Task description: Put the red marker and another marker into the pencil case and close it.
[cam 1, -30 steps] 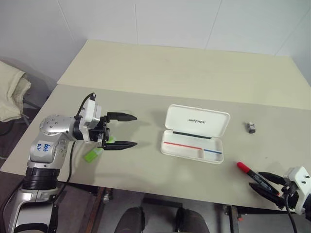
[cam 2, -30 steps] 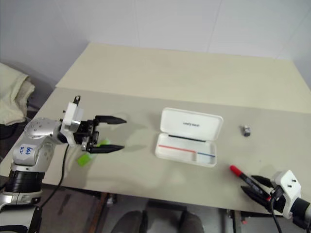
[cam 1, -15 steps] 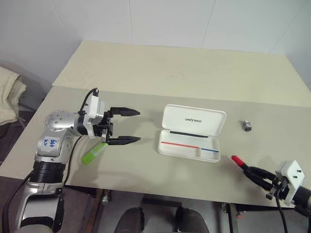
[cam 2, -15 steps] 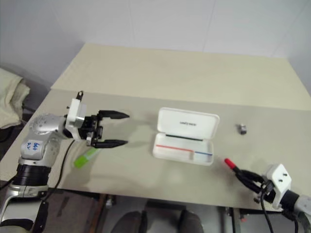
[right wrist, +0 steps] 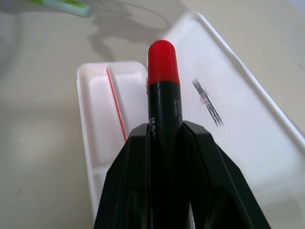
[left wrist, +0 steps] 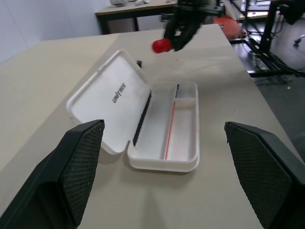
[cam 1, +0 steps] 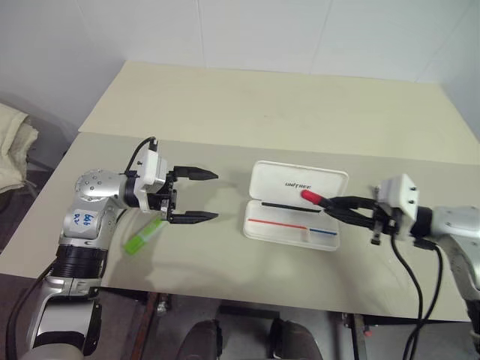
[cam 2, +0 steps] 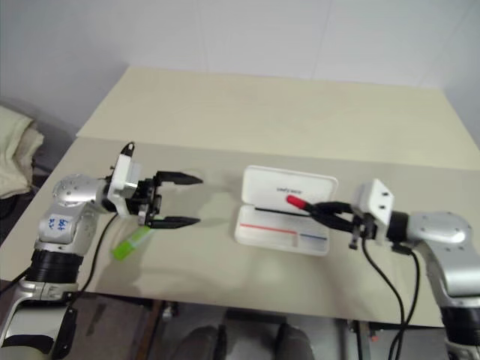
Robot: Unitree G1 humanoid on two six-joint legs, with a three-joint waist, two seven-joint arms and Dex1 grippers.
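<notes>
Pale surface [cam 1: 247, 112], white wall behind: my right claw [cam 1: 341, 208] grips the red marker [cam 1: 312, 198], cap leading, above the open pencil case [cam 1: 292, 223], barrel roughly along the tray's long axis. My left claw [cam 1: 204, 196] gapes; green highlighter [cam 1: 144, 235] beneath.

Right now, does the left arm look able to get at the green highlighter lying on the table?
Probably yes. The left pincer is open and holds nothing, and the green highlighter lies on the bare table just below and beside that wrist, with nothing between them. It would need to turn downward first.
</notes>
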